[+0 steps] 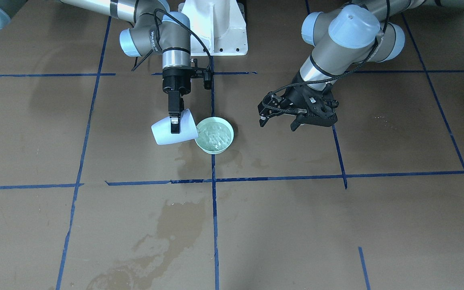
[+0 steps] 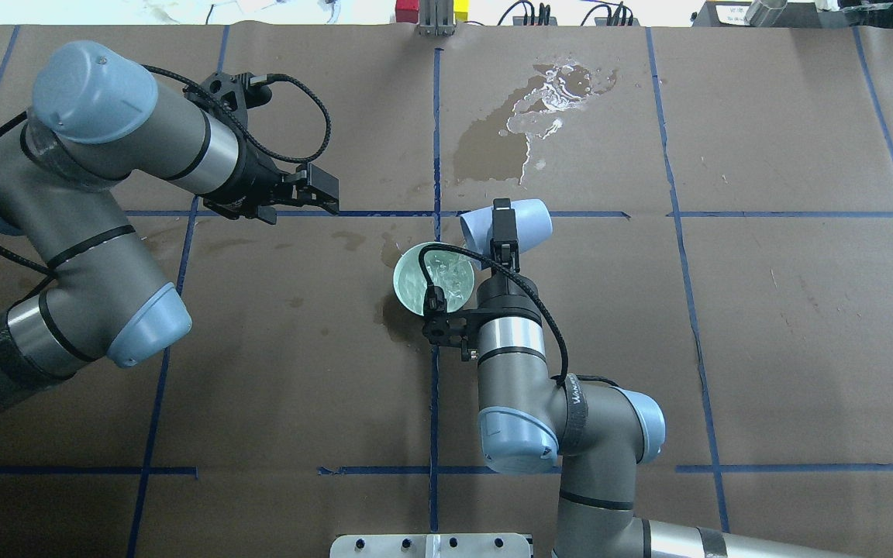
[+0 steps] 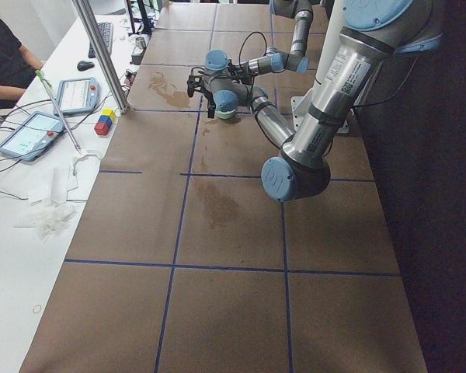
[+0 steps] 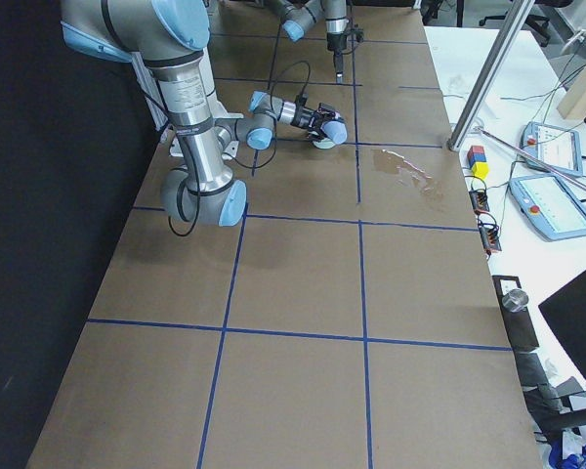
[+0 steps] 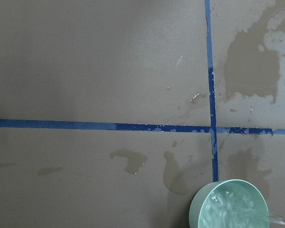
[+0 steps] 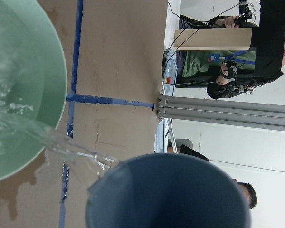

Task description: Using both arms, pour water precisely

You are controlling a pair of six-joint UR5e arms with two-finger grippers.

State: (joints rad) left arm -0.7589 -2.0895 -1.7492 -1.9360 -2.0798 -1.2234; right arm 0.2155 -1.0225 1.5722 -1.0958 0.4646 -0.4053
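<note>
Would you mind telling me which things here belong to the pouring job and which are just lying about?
Job in hand:
cup, tilted in the right end effector
water
green bowl
left end effector, open, off to the side

Lying about:
wet stains
coloured blocks
tablets
tissue
</note>
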